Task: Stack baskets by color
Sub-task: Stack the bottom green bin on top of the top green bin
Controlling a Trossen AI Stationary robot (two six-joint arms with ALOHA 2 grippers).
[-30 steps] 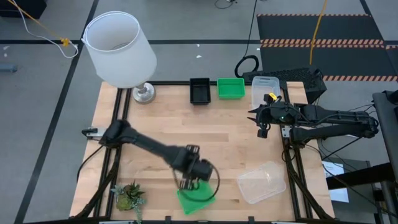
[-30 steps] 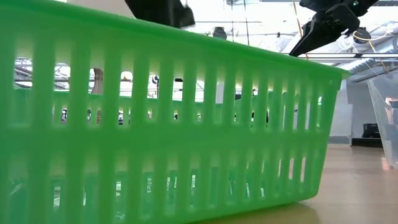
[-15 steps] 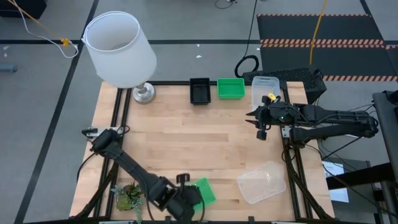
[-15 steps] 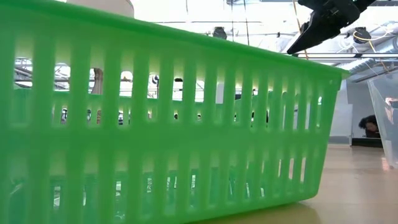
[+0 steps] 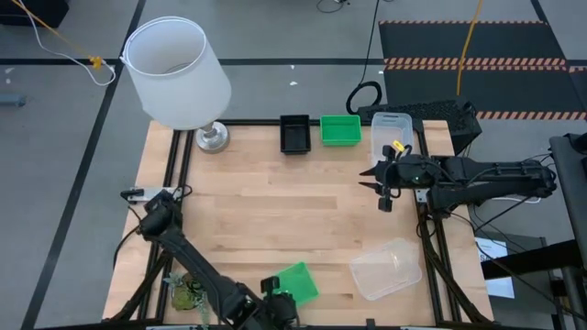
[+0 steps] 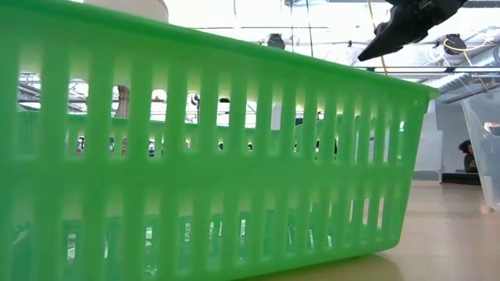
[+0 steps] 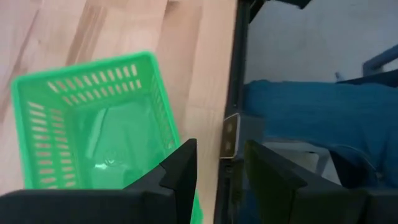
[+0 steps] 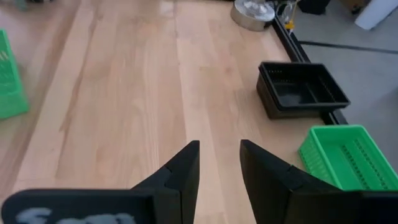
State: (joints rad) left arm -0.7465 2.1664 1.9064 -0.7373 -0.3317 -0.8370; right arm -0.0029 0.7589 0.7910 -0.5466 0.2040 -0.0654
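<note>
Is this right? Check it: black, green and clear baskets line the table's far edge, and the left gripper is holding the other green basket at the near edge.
Not quite. The left wrist view shows the left gripper open and empty beside the near green basket, not holding it. The black basket, green basket and clear basket do line the far edge.

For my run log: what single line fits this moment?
left gripper: open, empty | right gripper: open, empty | green basket: front edge, unstacked

A green basket (image 5: 297, 280) is seen tilted near the table's (image 5: 275, 211) front edge, a clear basket (image 5: 386, 268) to its right. Along the far edge, a black basket (image 5: 294, 133), another green basket (image 5: 340, 129) and another clear basket (image 5: 389, 131) are lined up. The right pincer (image 5: 371, 178) is held above the table, empty.
</note>
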